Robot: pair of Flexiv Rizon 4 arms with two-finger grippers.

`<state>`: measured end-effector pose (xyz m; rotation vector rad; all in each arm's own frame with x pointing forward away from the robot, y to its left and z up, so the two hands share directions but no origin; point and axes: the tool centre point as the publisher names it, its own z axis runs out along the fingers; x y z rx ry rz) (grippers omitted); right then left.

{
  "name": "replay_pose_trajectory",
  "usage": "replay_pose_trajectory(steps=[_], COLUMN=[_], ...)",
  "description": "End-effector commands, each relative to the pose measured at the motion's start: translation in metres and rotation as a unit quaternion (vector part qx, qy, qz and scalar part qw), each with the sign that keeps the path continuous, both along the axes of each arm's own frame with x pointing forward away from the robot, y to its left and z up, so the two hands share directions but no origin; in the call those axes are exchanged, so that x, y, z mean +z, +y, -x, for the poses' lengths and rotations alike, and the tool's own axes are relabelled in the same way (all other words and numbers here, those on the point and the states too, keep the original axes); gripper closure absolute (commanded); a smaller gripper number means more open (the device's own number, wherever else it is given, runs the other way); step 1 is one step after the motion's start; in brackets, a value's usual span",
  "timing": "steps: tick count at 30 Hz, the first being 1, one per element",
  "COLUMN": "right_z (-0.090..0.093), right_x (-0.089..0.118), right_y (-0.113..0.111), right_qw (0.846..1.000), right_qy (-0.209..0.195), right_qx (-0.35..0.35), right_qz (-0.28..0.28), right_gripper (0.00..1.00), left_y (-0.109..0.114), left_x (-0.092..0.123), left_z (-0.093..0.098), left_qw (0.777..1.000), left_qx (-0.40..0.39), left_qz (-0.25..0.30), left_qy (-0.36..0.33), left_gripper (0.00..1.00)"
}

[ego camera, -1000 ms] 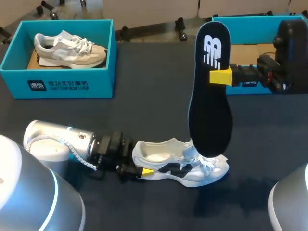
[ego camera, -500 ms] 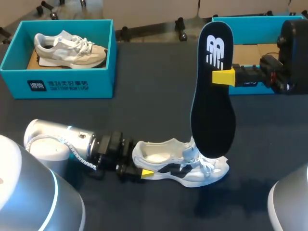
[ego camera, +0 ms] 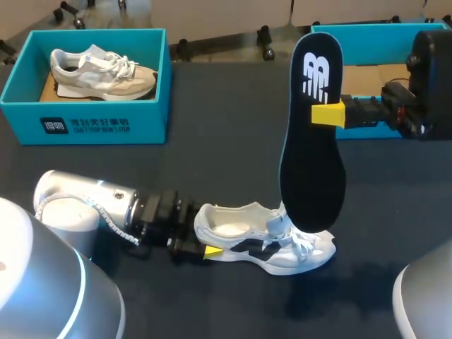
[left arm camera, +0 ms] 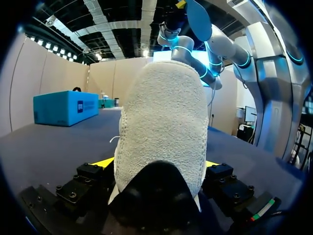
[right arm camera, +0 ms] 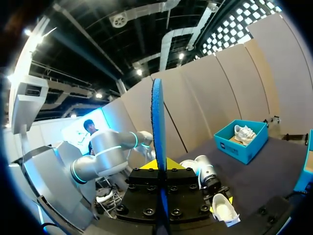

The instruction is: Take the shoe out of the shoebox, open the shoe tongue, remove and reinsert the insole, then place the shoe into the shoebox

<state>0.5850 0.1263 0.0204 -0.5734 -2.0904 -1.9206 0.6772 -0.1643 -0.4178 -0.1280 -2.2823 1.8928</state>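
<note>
A white shoe (ego camera: pixel 265 240) with black side marks lies on its sole on the dark table (ego camera: pixel 212 155), toe to the right. My left gripper (ego camera: pixel 206 247) sits at its heel, open, its fingers spread on either side. In the left wrist view the fuzzy heel (left arm camera: pixel 164 127) fills the space between the yellow tips (left arm camera: pixel 100 162). My right gripper (ego camera: pixel 326 113) is shut on the black insole (ego camera: pixel 311 141), which hangs upright with its lower end high above the shoe. In the right wrist view the insole (right arm camera: pixel 157 127) shows edge-on between the fingers of my right gripper (right arm camera: pixel 159 166), with the shoe (right arm camera: pixel 225 208) below.
A teal shoebox (ego camera: pixel 85 116) holding another pale shoe (ego camera: pixel 102 70) stands at the back left. A second teal shoebox (ego camera: pixel 367 35) stands at the back right, partly behind my right arm (ego camera: pixel 427 81).
My left gripper's fingers have spread and the arm has drawn back slightly to the left from the heel. The insole has shifted a little to the right with my right gripper.
</note>
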Motion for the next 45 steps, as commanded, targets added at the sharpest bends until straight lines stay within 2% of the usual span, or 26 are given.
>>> replay_pose_trajectory(steps=[1,19,35,40,45], right_z=[0.004,0.004,0.004,0.004,0.004], right_x=[0.002,0.002,0.002,0.002,0.002], right_y=[0.005,0.005,0.005,0.005,0.005], right_qw=[1.000,1.000,1.000,1.000,1.000], right_qy=[0.000,0.000,0.000,0.000,0.000], right_qx=[-0.006,-0.006,-0.006,-0.006,-0.006], right_qz=[0.001,0.001,0.001,0.001,0.001], right_gripper=[1.00,1.00,1.00,1.00,1.00], left_y=[0.006,0.024,0.052,0.059,0.059], left_x=[0.001,0.011,0.025,0.035,0.035], left_z=[-0.003,-0.013,-0.009,-0.009,-0.009], left_qw=[1.000,0.999,0.987,0.982,0.982], left_qx=[-0.010,-0.020,-0.025,-0.020,-0.020], left_qz=[-0.003,-0.036,-0.134,-0.184,-0.184], left_qy=[-0.001,-0.031,-0.089,-0.044,-0.044], left_gripper=[0.00,0.00,0.00,0.00,0.00])
